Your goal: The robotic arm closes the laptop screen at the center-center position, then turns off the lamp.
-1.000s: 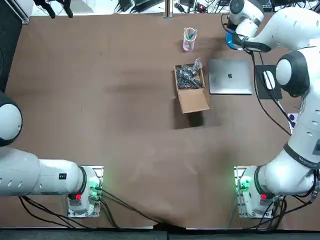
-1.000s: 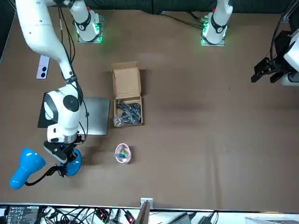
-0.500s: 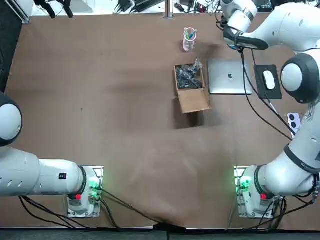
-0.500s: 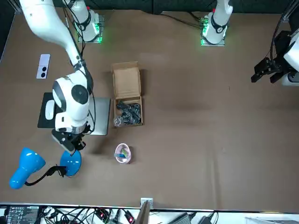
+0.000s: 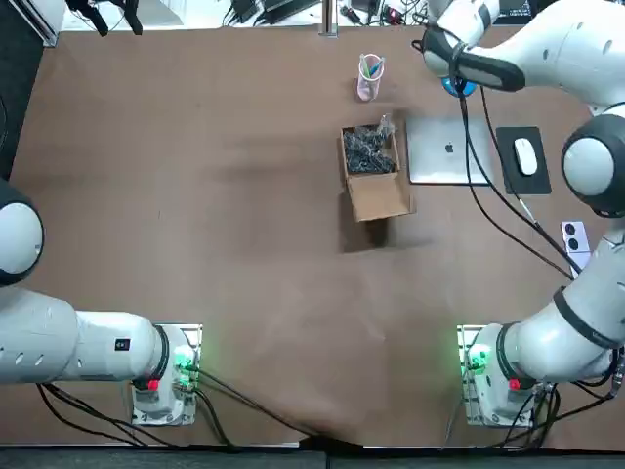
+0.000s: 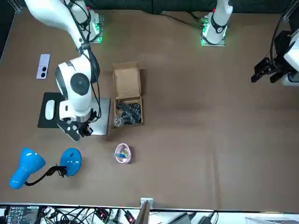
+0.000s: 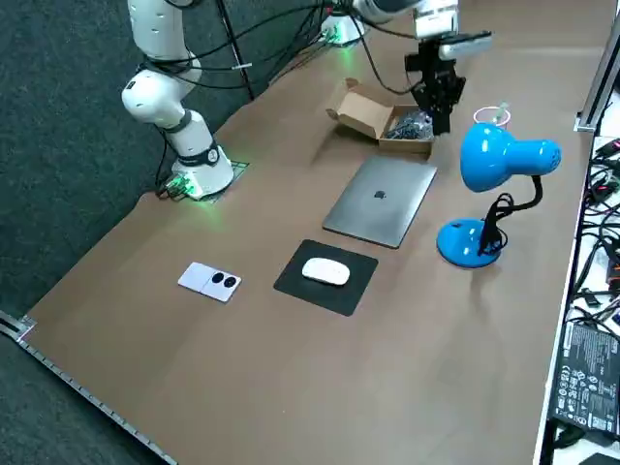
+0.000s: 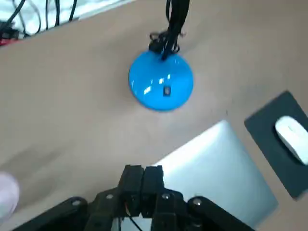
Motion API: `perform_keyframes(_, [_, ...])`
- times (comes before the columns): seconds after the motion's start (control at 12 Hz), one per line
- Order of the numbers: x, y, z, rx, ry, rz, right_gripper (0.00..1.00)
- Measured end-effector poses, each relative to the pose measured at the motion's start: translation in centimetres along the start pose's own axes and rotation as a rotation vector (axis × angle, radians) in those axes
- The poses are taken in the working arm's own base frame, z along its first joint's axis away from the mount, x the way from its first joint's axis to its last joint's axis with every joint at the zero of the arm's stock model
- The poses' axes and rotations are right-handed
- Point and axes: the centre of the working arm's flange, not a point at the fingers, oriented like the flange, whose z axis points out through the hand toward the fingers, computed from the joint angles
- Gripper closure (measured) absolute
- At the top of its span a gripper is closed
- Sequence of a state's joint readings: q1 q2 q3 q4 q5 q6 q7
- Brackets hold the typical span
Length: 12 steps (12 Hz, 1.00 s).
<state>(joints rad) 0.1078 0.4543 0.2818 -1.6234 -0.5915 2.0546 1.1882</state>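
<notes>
Hangs over the far edge of the shut laptop [image 5: 448, 149], tool [image 8: 143, 169] closed on nothing. Clears the blue lamp [image 6: 71, 160] just beyond that edge. Has box [image 5: 373, 171] and mouse pad [image 5: 525, 158] flanking the laptop, bare surface [image 5: 244, 195] past the box.

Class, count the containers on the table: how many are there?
2. An open cardboard box beside the closed laptop; a pink cup past it, farther from the robot. None seem hidden. The right gripper, shut, hangs over the laptop's edge.
</notes>
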Motion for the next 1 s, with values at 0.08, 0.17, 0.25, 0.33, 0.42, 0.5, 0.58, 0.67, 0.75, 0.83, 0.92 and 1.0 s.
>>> perform_keyframes(0.08, [-0.2, 0.3, -1.5, 0.007, -0.031, -0.013, 0.98])
perform_keyframes(0.17, [-0.4, 0.7, -3.0, 0.013, -0.063, -0.032, 0.98])
perform_keyframes(0.25, [-0.5, 1.2, -4.5, 0.024, -0.097, -0.056, 0.98])
perform_keyframes(0.33, [-0.5, 1.9, -6.0, 0.039, -0.131, -0.086, 0.98])
perform_keyframes(0.42, [-0.5, 2.6, -7.6, 0.050, -0.161, -0.118, 0.98])
perform_keyframes(0.5, [-0.6, 3.4, -9.0, 0.057, -0.190, -0.145, 0.98])
perform_keyframes(0.58, [-0.7, 4.2, -10.5, 0.071, -0.217, -0.158, 0.96])
perform_keyframes(0.67, [-0.8, 4.8, -11.9, 0.092, -0.241, -0.161, 0.88])
perform_keyframes(0.75, [-0.9, 5.6, -13.2, 0.108, -0.264, -0.159, 0.77])
perform_keyframes(0.83, [-1.0, 6.3, -14.3, 0.115, -0.285, -0.160, 0.66])
perform_keyframes(0.92, [-1.1, 6.9, -15.1, 0.117, -0.300, -0.166, 0.54])
perform_keyframes(1.0, [-1.2, 7.5, -15.9, 0.119, -0.308, -0.180, 0.43])
